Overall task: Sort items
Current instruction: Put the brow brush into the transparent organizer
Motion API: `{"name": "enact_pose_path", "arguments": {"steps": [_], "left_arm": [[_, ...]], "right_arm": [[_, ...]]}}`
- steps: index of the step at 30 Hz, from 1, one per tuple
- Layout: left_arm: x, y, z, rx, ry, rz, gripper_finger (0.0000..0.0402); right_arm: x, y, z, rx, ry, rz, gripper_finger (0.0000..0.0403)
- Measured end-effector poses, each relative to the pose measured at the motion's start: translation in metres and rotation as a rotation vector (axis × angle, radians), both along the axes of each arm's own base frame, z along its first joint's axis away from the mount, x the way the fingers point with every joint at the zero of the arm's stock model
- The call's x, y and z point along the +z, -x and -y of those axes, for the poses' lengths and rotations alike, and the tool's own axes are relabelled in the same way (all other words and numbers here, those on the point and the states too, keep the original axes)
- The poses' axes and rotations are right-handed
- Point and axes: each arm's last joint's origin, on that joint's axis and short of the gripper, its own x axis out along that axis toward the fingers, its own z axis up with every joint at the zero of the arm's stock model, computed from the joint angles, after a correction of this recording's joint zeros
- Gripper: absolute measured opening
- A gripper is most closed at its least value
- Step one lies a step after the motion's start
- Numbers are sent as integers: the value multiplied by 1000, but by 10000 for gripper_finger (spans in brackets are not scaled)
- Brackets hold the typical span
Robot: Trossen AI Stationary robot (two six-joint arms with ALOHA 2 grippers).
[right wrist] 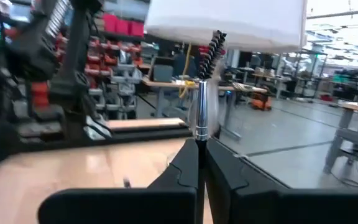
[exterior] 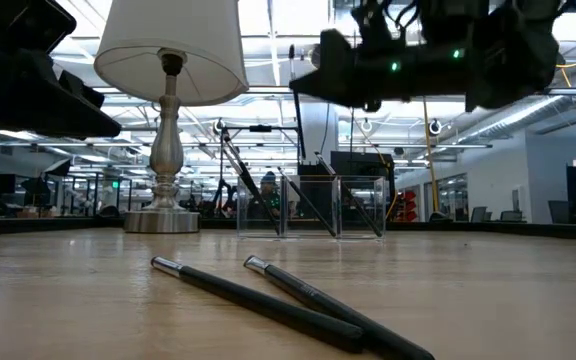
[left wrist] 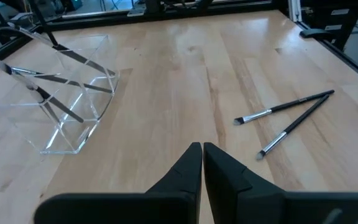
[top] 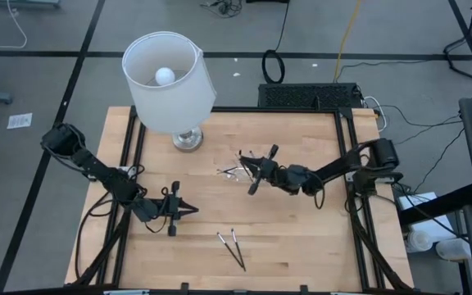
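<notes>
Two dark sticks with silvery ends [top: 232, 248] lie crossed at their dark ends on the table near its front edge, also in the left wrist view [left wrist: 284, 115] and the low view [exterior: 268, 295]. Several more lean inside the clear tray [top: 234, 168] [left wrist: 61, 93] [exterior: 308, 205] at mid-table. My right gripper [top: 249, 167] [right wrist: 202, 144] hovers above the tray, shut on a stick with a spiral brush tip [right wrist: 211, 50]. My left gripper [top: 193, 211] [left wrist: 202, 149] waits at the left, shut, with nothing in it. My right gripper pinches the stick between its two fingertips at the lower end of its silvery part [right wrist: 200, 132]. The fingers come about level from the table's right side. The brush end sticks out past the fingertips, clear of the table. The stick's other end hangs below the fingers.
A tall lamp with a white shade [top: 169, 82] [exterior: 168, 120] stands on its silvery base [top: 188, 140] at the far left of the table, close behind the tray. Bare wood [top: 301, 238] lies right of the two loose sticks. Black rails [top: 347, 147] run along the table's sides.
</notes>
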Motion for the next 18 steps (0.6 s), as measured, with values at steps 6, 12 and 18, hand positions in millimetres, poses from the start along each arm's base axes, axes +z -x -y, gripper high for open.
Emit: {"name": "enact_pose_path", "arguments": {"steps": [6,12,18], "left_arm": [[0,0,0,-1,3,-1,26],[0,0,0,-2,2,-3,26],[0,0,0,-4,3,-3,26]], "right_arm": [[-19,-3,1,-60,-32,-41,0],[-22,-4,1,-68,-58,-44,0],[-29,-4,2,-71,-91,-99,0]]}}
